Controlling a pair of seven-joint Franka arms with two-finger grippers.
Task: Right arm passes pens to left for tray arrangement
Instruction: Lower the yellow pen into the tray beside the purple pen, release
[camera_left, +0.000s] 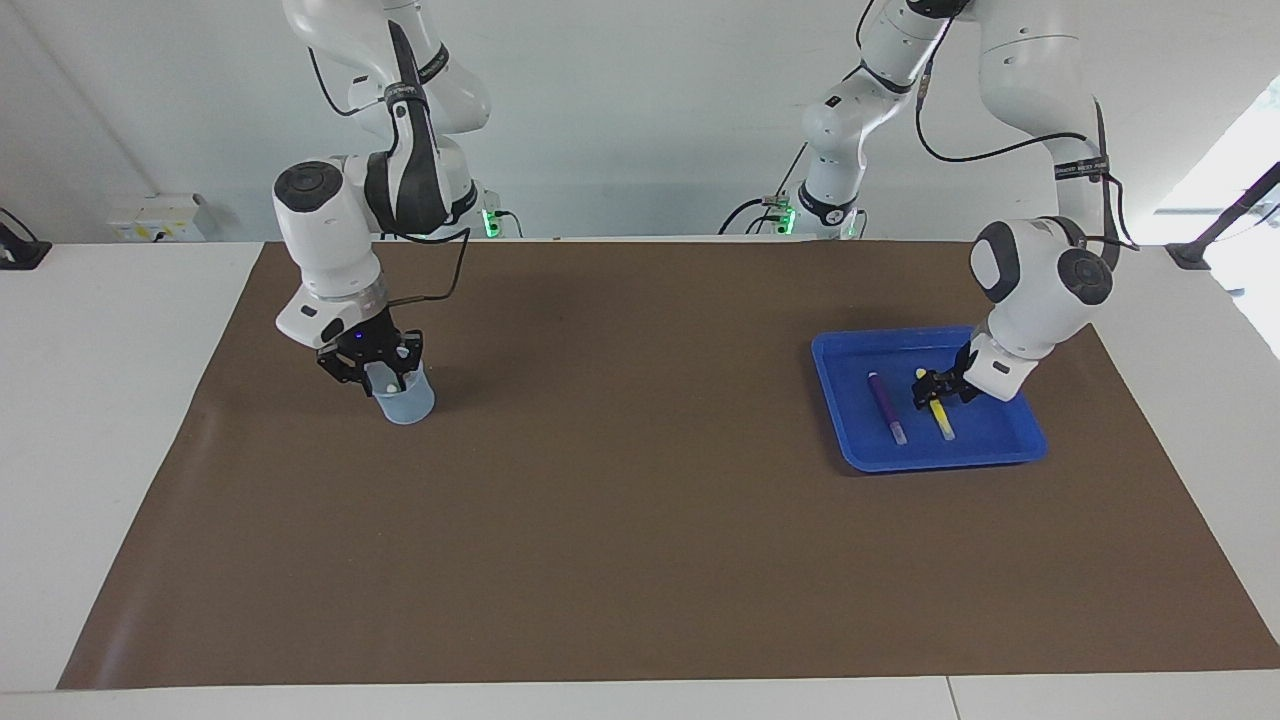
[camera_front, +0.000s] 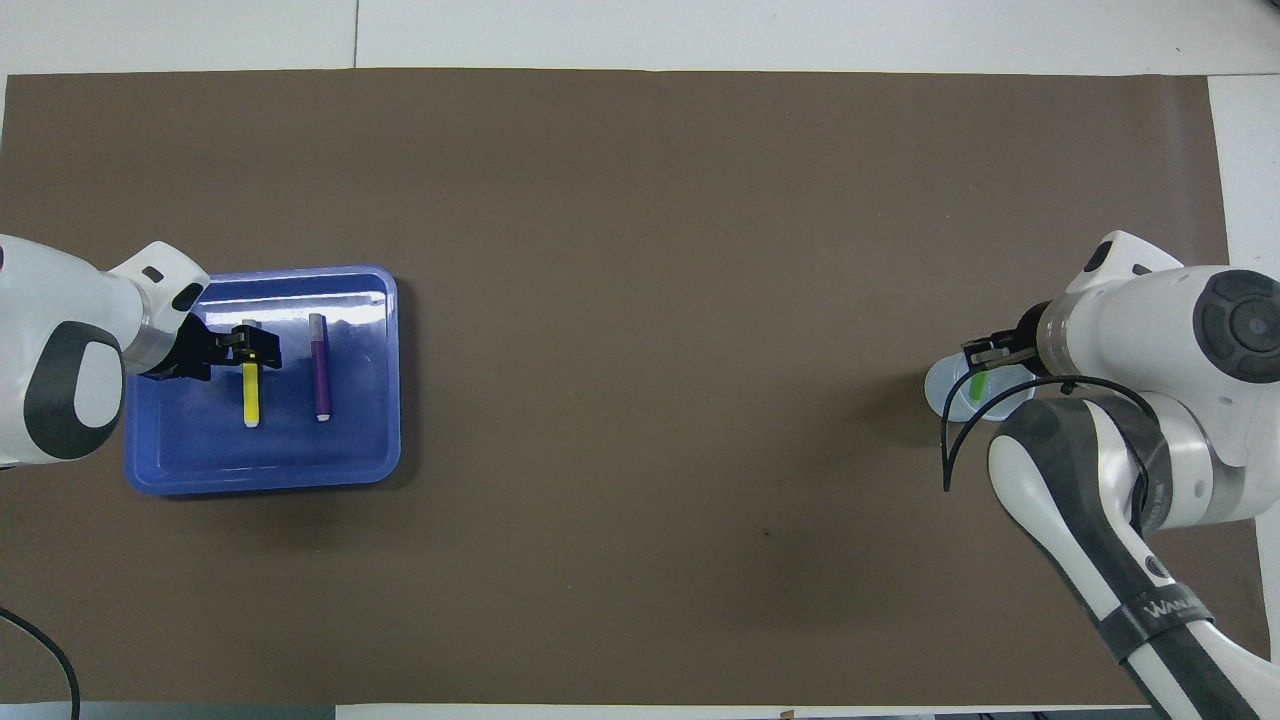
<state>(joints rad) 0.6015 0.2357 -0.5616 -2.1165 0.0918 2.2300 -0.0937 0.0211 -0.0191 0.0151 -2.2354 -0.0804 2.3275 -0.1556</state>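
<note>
On the brown mat (camera_left: 620, 520) we see the blue tray (camera_left: 1020, 440) at the left arm's end, holding the purple pen (camera_left: 886, 407) and yellow pen (camera_left: 940, 420). The left gripper (camera_left: 935, 388) straddles the yellow pen, fingers spread. The right gripper (camera_left: 378, 372) is at the cup (camera_left: 405, 402) holding the green pen (camera_front: 978, 382); its grip we cannot tell.
</note>
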